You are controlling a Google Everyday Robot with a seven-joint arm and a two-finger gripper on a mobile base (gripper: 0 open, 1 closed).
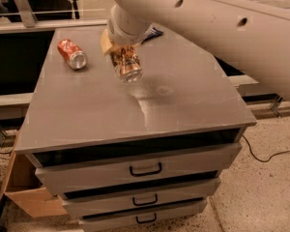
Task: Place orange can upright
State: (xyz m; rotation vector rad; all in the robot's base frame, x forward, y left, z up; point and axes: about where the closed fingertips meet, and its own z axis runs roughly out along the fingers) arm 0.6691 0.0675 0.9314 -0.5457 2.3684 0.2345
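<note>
orange can (127, 67) tilted, clamped in gripper (122, 50) above cabinet top (183, 100) — red-orange can (71, 53) on its side, back left — drawer contents hidden.

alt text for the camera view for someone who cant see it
The gripper holds the orange can tilted, silver end toward the camera, over the top of a grey drawer cabinet. A red-orange can lies on its side at the back left.

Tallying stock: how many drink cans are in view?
2. The pale golden-orange drink can hangs tilted in the robot's hand above the grey cabinet top; the red-orange drink can lies on its side at the top's back left. The arm may hide others.
</note>
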